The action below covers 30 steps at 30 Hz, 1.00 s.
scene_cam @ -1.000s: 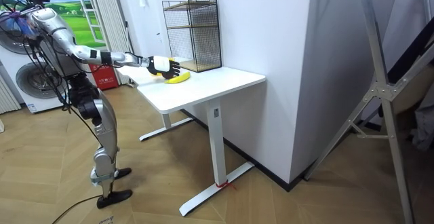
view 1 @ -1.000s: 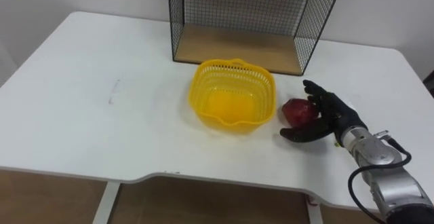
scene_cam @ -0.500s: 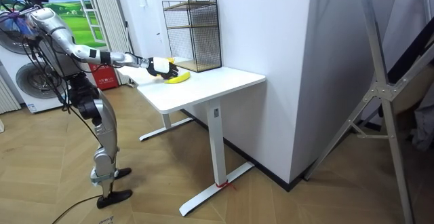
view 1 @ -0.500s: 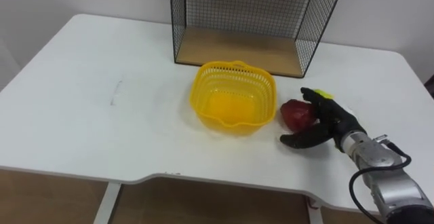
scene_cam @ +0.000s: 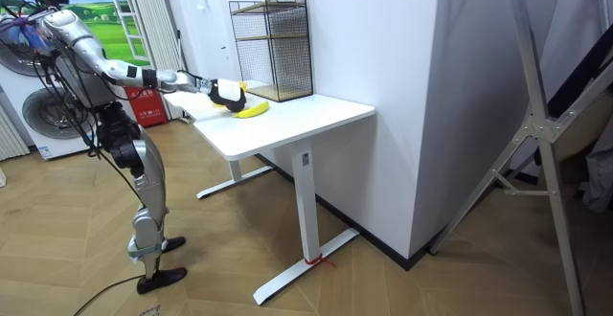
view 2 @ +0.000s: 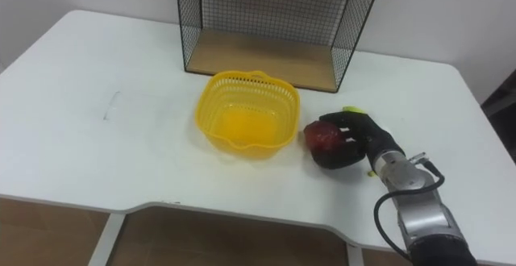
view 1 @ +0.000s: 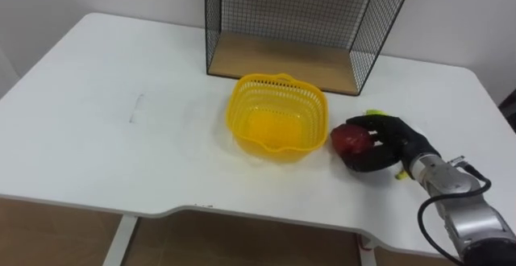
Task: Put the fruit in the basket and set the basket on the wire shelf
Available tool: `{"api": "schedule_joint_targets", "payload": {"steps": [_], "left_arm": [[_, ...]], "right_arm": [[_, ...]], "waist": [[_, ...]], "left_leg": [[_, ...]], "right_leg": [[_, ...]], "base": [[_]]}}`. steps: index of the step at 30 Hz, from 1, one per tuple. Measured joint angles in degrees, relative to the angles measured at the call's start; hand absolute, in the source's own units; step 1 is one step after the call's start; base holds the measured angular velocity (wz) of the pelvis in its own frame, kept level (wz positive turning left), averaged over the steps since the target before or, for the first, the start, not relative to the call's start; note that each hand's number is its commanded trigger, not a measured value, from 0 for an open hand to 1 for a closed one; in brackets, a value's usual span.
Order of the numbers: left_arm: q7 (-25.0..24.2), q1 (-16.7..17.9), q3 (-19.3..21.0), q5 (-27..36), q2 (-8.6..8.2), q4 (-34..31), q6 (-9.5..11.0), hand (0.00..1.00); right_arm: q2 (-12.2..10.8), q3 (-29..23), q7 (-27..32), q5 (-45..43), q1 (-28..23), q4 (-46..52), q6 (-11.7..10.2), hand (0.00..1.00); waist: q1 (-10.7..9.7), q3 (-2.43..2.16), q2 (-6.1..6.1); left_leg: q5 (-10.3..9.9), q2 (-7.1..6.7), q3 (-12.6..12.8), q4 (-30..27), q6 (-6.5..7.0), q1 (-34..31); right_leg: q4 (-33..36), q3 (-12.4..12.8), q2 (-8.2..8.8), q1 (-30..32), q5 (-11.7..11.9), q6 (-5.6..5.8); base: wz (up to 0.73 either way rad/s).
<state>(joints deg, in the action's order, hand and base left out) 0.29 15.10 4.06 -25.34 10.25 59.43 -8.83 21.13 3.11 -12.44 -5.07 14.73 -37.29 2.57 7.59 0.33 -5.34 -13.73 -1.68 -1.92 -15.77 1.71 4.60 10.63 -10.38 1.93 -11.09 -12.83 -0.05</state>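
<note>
- Red fruit [view 1: 352, 138]: on the worktop [view 1: 121, 137], just R of the yellow basket [view 1: 278, 78] and near its R wall. Touching the wall or not: can't tell.
- R hand [view 1: 389, 143]: fingers curled over the fruit's top and far side, thumb hooked round the near side, i.e. wrapped on it. Fruit resting on the worktop or just clear of it: can't tell.
- Handling (my guess): firm, smooth glossy skin, so a bit slippery vs hard fingers. Light for this hand. Bruises if squeezed hard or dropped, and being round it'd roll if let go on the flat.
- Where to hold: round the widest part, fingers opp. thumb, approx as the wrap sits now, w/ moderate squeeze.
- Axis: fruit approx round, no clear long axis. Stem end is hidden by the fingers, so which way it points can't be said.
- Basket: thin plastic lattice, prob. v. light and flexy, could skid if bumped. Upright, mouth up, approx square w/ wavy rim, no marked long axis. No handle seen, so take it by the rim.
- Wire shelf [view 1: 290, 12]: behind the basket at the worktop's back, open front facing the robot, wooden bottom board [view 1: 282, 56] level.
- Small yellow-green bit [view 1: 375, 114] peeks out behind the hand. It's part of a banana.
</note>
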Motion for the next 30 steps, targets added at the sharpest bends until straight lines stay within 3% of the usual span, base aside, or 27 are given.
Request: {"api": "schedule_joint_targets", "payload": {"steps": [13, 18, 23, 30], "left_arm": [[0.01, -0.09, -0.98, 0.57, 0.20, 0.23, 0.08, 0.00], [0.06, -0.69, -1.00, 1.01, 0.08, 0.49, 0.04, 0.00], [0.43, -0.83, -0.85, 0.94, -0.05, 0.41, 0.10, 0.00], [0.44, -1.02, -0.96, 0.77, -0.18, 0.29, 0.16, 0.00]], "right_arm": [[-0.46, 0.01, -0.16, 2.54, -0.08, -0.21, 0.07, 1.00], [-1.34, 0.02, 1.40, 12.42, -1.03, -0.35, 0.20, 1.00], [-2.91, -0.18, 4.45, 24.99, -2.53, -0.24, -0.05, 1.00], [-3.69, -0.35, 7.12, 34.00, -3.74, -0.24, -0.07, 1.00]], "waist": [[-0.26, 0.00, 0.23], [-1.02, -0.08, 0.96], [-2.70, -0.34, 2.51], [-2.86, -0.34, 2.68]], "left_leg": [[-0.05, -0.03, -0.09, -0.66, -0.03, -0.44], [-0.05, -0.03, -0.01, -0.71, -0.02, -0.96], [-0.02, -0.03, 0.17, -0.50, 0.00, -0.75], [-0.03, 0.02, 0.31, -0.92, -0.01, -0.53]], "right_leg": [[0.16, 0.11, -0.06, 0.10, 0.03, -0.05], [0.09, -0.06, -0.01, 0.19, 0.08, -0.05], [-0.02, -0.26, 0.08, 0.00, 0.16, 0.02], [0.00, -0.26, 0.07, -0.18, 0.16, 0.02]], "base": [[0.00], [0.00], [0.00], [0.00]]}}
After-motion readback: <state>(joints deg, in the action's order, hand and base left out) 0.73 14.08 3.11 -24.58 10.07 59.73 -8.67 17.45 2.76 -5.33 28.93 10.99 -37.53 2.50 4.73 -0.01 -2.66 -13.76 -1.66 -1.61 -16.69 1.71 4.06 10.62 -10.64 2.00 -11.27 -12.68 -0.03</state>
